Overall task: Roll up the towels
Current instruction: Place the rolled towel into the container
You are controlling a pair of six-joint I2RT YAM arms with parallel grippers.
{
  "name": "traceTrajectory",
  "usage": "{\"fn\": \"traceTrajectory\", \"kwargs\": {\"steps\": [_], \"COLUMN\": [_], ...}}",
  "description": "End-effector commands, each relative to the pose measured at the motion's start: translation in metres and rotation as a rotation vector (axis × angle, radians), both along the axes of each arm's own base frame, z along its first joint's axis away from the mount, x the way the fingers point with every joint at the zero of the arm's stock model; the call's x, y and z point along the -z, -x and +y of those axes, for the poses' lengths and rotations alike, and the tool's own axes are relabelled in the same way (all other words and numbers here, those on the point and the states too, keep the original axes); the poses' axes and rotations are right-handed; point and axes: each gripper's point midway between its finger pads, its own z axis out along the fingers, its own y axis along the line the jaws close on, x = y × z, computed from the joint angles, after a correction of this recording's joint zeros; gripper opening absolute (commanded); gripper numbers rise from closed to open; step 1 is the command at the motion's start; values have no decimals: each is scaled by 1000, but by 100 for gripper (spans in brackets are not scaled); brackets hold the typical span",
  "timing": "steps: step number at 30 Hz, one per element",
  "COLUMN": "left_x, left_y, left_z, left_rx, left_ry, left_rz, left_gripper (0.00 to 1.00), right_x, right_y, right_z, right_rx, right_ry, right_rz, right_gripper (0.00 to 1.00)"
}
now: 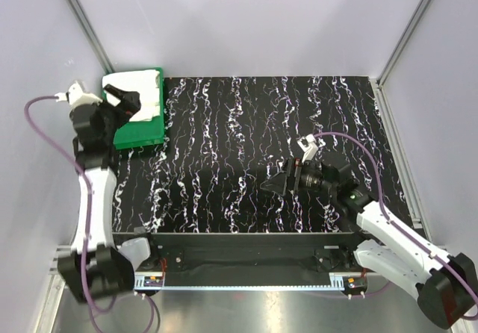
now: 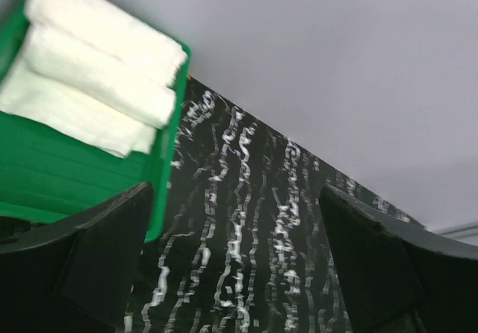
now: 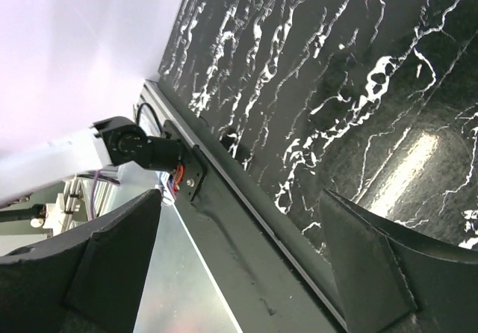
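Inside the green tray (image 2: 60, 176), the towels (image 2: 104, 79) look light, soft and floppy, best pinched at a loose edge; the left claw (image 2: 235, 221) and right claw (image 3: 243, 213) gape wide, empty.

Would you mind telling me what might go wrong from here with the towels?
1. The left gripper hangs open over the green tray; a careless move might snag the towels and loosen the rolls.
2. A flatter layer of cloth lies beside the two rolls, so one roll may be slack and could unwind.
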Motion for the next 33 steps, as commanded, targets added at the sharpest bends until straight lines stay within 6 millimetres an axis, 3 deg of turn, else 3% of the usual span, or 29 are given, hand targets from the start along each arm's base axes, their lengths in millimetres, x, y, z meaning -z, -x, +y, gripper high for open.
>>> {"fn": "traceTrajectory", "kwargs": {"steps": [1, 2, 3, 4, 5, 6, 8, 9, 11, 14, 15, 17, 18, 20, 21, 22, 24, 27, 30, 33], "left_x": [9, 33, 24, 29, 55, 45, 64, 60, 81, 104, 124, 132, 148, 148, 163, 159, 176, 184, 188, 185], "left_y": [43, 52, 69, 76, 85, 98, 105, 112, 115, 106, 98, 88, 82, 76, 72, 67, 61, 48, 30, 28], "left_z": [20, 24, 29, 24, 29, 22, 12, 12, 15, 17, 18, 21, 24, 33, 34, 36, 41, 48, 28, 1], "left_rx": [-124, -159, -185, -175, -195, -199, -167, -191, -215, -205, -182, -165, -149, -164, -147, -151, -150, -155, -3, 80], "left_ry": [-239, -292, -415, -478, -608, -662, -737, -734, -697, -634, -627, -584, -555, -527, -526, -530, -532, -514, -553, -656], "left_rz": [-14, -4, -57, -78, -54, -132, -190, -238, -240, -157, -81, -54, -12, -54, -15, -29, 30, 85, 108, 76], "left_gripper": [99, 99, 99, 99, 99, 99, 99, 99, 99, 99, 99, 99, 99, 99, 99, 99, 99, 99, 99, 99], "right_x": [-20, -30, -34, -39, -42, -44, -48, -49, -51, -51, -50, -49, -48, -50, -48, -51, -47, -49, -48, -45], "right_y": [0, 1, 1, 2, 2, 2, 4, 4, 6, 11, 13, 19, 21, 26, 29, 32, 34, 38, 40, 39], "right_z": [-7, -8, -10, -14, -16, -18, -23, -24, -28, -33, -34, -39, -41, -46, -48, -51, -56, -61, -64, -63], "right_rx": [30, 36, 48, 71, 83, 97, 125, 137, 154, 165, 165, 171, 177, 186, 189, 194, 209, 215, 216, 224], "right_ry": [8, -2, -5, -8, -12, -16, -27, -34, -41, -48, -50, -58, -61, -72, -66, -75, -56, -43, -34, -52], "right_rz": [-30, -50, -52, -66, -67, -70, -83, -79, -81, -84, -89, -104, -107, -129, -128, -144, -142, -157, -165, -162], "right_gripper": [93, 94, 94, 95, 96, 96, 100, 100, 100, 100, 100, 100, 100, 100, 100, 100, 100, 100, 100, 100]}}
